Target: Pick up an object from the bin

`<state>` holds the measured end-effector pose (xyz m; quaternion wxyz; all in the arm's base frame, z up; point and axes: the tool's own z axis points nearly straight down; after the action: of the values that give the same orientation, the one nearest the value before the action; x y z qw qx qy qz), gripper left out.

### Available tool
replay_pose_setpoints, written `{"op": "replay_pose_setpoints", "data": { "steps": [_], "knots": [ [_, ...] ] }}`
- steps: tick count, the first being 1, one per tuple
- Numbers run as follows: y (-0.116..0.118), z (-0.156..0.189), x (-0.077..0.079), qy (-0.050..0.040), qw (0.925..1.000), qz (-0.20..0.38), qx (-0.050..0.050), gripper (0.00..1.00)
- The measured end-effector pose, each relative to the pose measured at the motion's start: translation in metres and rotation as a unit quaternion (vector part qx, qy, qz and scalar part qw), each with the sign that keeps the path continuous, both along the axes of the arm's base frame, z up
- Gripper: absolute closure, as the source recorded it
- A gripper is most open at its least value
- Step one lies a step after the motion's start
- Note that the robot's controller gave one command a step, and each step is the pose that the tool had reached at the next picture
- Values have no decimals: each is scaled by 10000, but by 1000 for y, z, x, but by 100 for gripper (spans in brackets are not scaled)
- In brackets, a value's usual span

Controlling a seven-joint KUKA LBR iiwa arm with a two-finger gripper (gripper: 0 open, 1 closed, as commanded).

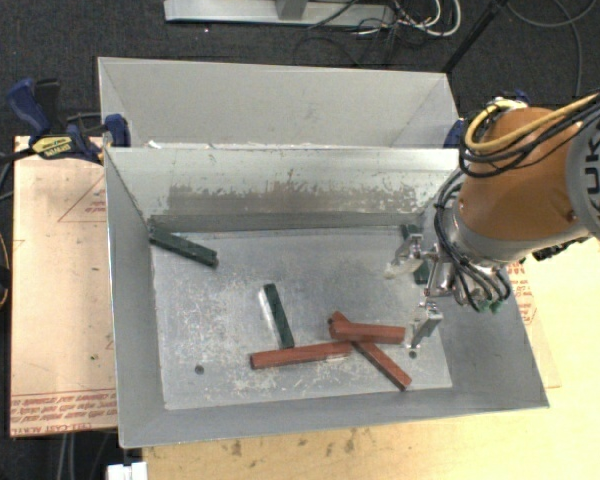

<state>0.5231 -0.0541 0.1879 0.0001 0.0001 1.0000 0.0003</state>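
A dark green bar (183, 249) lies askew near the back-left corner of the bin (130, 268) floor. A second green bar (275, 318), pale on one face, points toward the front edge at mid-floor, its near end just beside a long red bar (298, 357) that runs along the front. To the right, two more red bars cross: an upper red bar (370, 332) and a slanted red bar (388, 366) aimed at the front-right corner. The count is at least three green and apparently three red, though the overlap leaves the red tally less than certain. The gripper (420, 336) hangs just beside the upper red bar's right end, near the right wall; whether its claw is spread or pressed together cannot be told. The bars look like stiff, light, flat-sided sticks, unlikely to bend or break, perhaps a little slick on the metal. The surest hold is probably across the upper red bar's narrow width, on a free stretch clear of the crossing.
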Motion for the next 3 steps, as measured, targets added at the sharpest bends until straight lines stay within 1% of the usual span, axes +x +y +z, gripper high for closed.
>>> {"op": "replay_pose_setpoints", "data": {
  "steps": [1, 2, 3],
  "knots": [
    [0, 0, 0, 0, 10000, 3, 0, 0],
    [0, -2, 0, -18, 10000, 7, -2, 0],
    [0, -56, 4, -6, 9959, 904, 0, 0]
  ]
}}
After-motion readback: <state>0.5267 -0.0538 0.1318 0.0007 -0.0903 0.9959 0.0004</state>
